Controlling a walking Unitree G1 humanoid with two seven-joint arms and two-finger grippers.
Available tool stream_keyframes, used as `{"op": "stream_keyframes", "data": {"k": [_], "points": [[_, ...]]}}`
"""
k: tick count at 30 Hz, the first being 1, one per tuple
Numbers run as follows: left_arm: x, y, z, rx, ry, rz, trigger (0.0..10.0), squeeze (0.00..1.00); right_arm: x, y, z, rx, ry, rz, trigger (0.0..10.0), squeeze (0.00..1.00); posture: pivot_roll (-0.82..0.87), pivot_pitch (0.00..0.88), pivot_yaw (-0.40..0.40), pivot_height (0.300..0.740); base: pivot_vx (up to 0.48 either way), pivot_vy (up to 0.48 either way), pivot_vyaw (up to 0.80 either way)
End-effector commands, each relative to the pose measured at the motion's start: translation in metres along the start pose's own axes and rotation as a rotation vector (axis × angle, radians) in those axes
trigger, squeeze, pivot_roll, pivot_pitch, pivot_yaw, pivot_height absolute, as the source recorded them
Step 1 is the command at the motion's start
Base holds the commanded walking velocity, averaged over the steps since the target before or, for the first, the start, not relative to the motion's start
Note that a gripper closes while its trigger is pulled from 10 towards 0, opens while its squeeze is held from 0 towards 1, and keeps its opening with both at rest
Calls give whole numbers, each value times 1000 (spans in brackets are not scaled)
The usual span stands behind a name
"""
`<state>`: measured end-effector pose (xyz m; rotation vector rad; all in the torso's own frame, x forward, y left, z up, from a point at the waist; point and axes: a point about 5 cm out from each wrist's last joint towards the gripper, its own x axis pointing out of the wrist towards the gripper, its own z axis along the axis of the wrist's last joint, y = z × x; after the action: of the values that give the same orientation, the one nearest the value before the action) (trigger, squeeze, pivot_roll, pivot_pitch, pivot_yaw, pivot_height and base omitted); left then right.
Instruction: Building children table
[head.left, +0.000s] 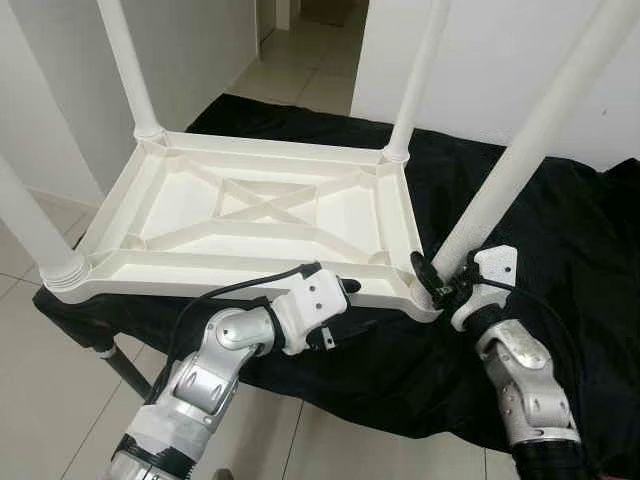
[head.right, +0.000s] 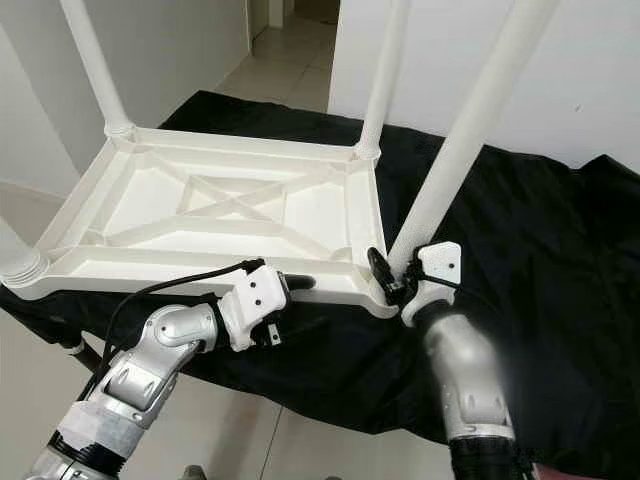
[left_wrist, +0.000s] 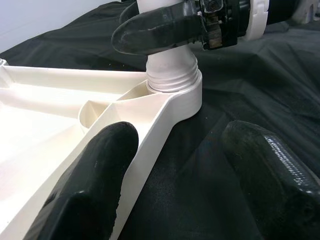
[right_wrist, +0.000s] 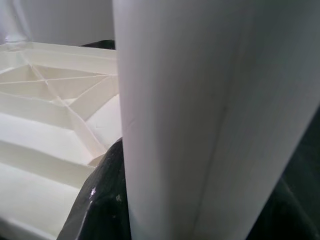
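A white plastic table top lies upside down on a black cloth. Four white legs stand up from its corners. My right gripper is shut around the near right leg, just above its threaded socket. The right wrist view has that leg up close, with one black finger pressed against it. My left gripper is open at the table's near rim, left of that corner. One fingertip lies over the rim and the other hovers over the cloth.
The black cloth covers a low stand whose metal leg shows at the near left. White walls rise behind, with a doorway between them. Tiled floor lies on the left.
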<state>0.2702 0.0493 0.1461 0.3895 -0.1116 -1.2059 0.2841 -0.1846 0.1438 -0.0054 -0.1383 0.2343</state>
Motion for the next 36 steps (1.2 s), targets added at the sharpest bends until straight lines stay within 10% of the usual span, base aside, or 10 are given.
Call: {"op": "stream_keyframes", "data": {"k": [1, 15, 27, 28, 29, 30, 36], "points": [[2, -1, -1, 1, 3, 31, 10000, 0, -5, 3, -12, 26, 64, -56, 10000, 0, -11, 54, -54, 740, 0, 0, 0], [0, 2, -2, 5, 8, 35, 10000, 0, -9, 27, -20, 138, 66, -525, 10000, 0, 0, 42, -50, 740, 0, 0, 0], [-1, 5, -1, 9, 8, 42, 10000, 0, -6, 33, -15, 125, 67, -550, 10000, 0, -1, 62, -44, 740, 0, 0, 0], [-1, 4, -1, 7, 7, 41, 10000, 0, -7, 33, -15, 124, 53, -536, 10000, 388, -1, 62, -44, 740, 0, 0, 0], [-1, 4, -1, 7, 7, 41, 10000, 0, -7, 33, -15, 124, 53, -536, 10000, 388, -1, 62, -44, 740, 0, 0, 0], [-2, 4, -1, 5, 8, 40, 10000, 0, -8, 33, -14, 120, 47, -533, 10000, 1000, -3, 70, -43, 740, 0, 0, 0], [-3, 3, -1, -1, 10, 42, 10000, 0, -13, 24, -8, 160, -14, -447, 10000, 1000, -4, 86, -41, 740, 0, 0, 0]]}}
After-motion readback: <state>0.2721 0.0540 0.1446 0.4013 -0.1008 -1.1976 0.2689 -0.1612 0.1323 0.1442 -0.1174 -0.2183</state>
